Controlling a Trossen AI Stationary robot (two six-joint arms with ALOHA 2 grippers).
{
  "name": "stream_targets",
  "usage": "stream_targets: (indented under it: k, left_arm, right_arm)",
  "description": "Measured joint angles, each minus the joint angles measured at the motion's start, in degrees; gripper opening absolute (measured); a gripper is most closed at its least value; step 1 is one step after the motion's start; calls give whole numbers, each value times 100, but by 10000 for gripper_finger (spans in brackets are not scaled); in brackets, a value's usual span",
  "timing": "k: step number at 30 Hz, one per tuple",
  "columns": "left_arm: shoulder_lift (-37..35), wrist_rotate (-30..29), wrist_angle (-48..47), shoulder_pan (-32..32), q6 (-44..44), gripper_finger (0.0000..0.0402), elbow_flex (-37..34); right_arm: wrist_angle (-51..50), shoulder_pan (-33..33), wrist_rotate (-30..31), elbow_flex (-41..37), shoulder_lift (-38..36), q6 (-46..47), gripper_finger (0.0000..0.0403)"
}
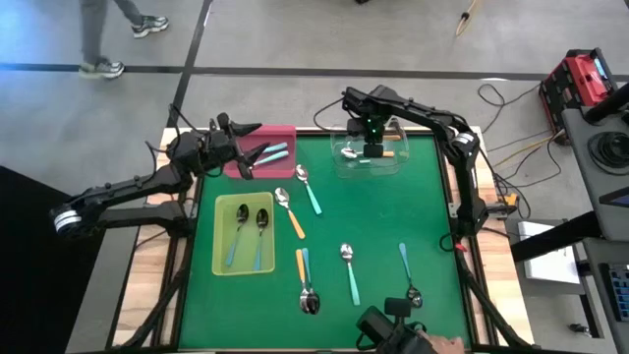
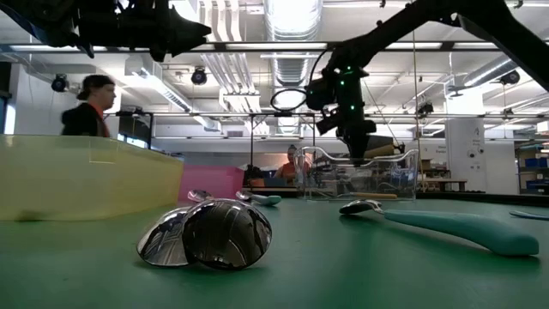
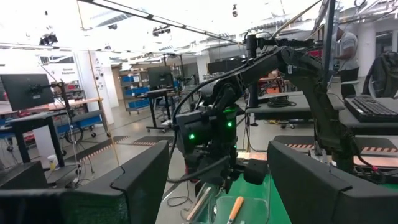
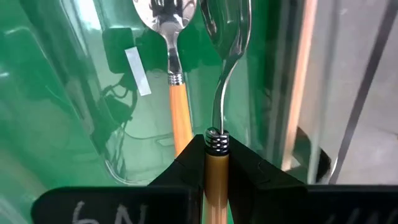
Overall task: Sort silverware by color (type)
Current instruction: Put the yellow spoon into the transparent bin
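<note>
The right gripper hangs over the clear tray at one o'clock on the green worktop, jaws pinched on an orange spoon. Only its wrist view shows the glossy curved neck and ribbed collar, plus another orange spoon lying inside. The left gripper, jaws wide, hovers at the pink tray at eleven o'clock. Other spoons are scattered across the mat.

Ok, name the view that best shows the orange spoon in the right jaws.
Right wrist view: the orange spoon fills the frame, clamped at its handle. The high view hides it under the right gripper; low and left wrist views don't show it clearly.
</note>
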Motion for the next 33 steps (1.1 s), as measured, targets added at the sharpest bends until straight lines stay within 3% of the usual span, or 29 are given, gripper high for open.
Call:
stream_targets:
  k: [20,33]
  left_arm:
    - [-13,-2,-162,38,15,255,0]
    - [-20,-2,-163,42,17,255,0]
  right_arm:
    - [348,2,-494,-2,61,99,27]
    - [639,11,-498,-301,59,134,27]
